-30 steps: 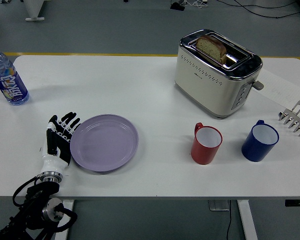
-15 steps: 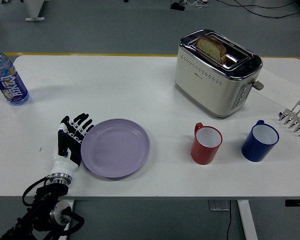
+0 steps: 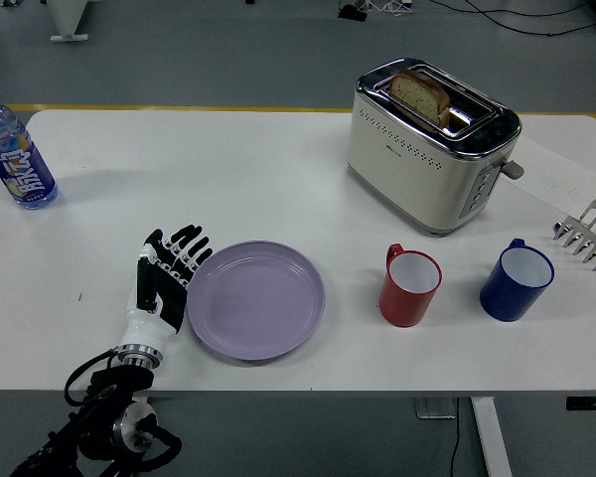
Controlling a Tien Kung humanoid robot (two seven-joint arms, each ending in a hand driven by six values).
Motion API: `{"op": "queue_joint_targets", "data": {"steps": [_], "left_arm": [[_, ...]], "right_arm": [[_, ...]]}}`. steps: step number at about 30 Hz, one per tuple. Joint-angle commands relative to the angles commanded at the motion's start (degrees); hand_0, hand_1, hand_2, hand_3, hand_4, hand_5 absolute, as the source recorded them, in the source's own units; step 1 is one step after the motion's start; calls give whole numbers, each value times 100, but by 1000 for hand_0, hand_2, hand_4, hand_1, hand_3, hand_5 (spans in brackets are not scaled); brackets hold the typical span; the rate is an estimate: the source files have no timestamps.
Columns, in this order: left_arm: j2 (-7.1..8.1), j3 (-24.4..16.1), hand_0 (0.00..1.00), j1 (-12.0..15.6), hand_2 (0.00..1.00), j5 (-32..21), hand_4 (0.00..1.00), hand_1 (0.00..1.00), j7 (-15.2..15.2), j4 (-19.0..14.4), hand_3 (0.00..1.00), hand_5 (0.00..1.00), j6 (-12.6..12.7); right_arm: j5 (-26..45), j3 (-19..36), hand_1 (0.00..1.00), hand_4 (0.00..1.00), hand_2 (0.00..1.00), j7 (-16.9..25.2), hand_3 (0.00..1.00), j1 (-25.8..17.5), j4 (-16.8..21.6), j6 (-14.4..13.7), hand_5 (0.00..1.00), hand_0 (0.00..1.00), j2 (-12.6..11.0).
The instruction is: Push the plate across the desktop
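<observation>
Right now I have the left hand (image 3: 163, 283) upright on its edge just at the worktop (image 3: 228, 169), fingers (image 3: 184, 246) spread and held straight against the left rim of the purple plate (image 3: 256, 299). I'd keep the palm low and push steadily rightward so the plate slides without spinning, and stop short of the red mug (image 3: 409, 286). Since a second ago, hand and plate have both travelled right together, closing the gap to the mug.

Bright even overhead light, soft short shadows, sharp focus, no glare.
</observation>
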Motion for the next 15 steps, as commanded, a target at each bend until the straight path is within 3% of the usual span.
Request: {"op": "queue_joint_targets", "data": {"steps": [15], "left_arm": [[0,532,752,-77,775,-255,511,771,-56,-113,606,998,-9]], "right_arm": [[-63,47,556,338,694,-3,612,21,0,8,316,567,1]]}}
